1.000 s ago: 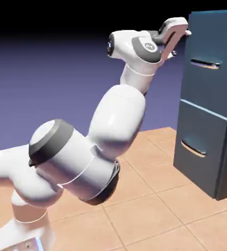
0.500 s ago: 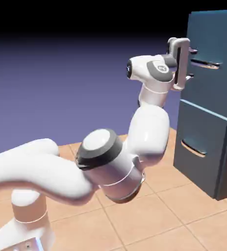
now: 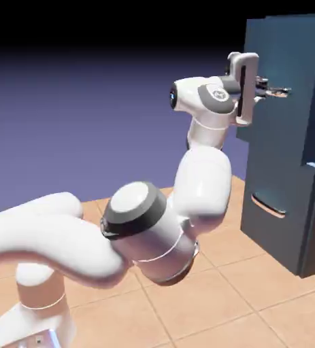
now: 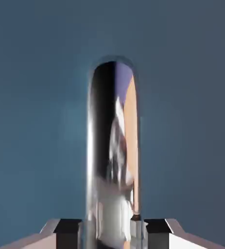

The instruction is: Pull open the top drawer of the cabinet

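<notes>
Pulling top drawer [image 3: 286, 64] open, fingers [image 4: 112, 238] closed on its silver bar handle [image 4: 112, 146]; next, keep drawing straight back.

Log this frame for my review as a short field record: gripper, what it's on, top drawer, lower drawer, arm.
gripper: closed on the top handle, one fingertip on each side
top drawer: front standing out past the lower one, partly open
lower drawer: front closed, its bar handle untouched
arm: white arm reaching up to the cabinet
</notes>
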You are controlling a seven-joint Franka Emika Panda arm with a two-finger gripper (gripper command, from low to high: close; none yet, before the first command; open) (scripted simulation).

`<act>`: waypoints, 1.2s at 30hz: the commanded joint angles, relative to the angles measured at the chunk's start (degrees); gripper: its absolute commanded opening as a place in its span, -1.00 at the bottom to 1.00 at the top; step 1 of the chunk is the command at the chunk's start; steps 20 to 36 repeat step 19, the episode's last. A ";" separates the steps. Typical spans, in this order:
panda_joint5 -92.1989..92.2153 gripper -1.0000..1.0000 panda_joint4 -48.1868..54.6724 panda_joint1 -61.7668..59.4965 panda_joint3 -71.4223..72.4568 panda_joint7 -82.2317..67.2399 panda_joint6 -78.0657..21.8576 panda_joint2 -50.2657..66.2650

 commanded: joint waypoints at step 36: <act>16.10 1.00 -32.88 -20.09 18.47 2.33 -13.63 -7.60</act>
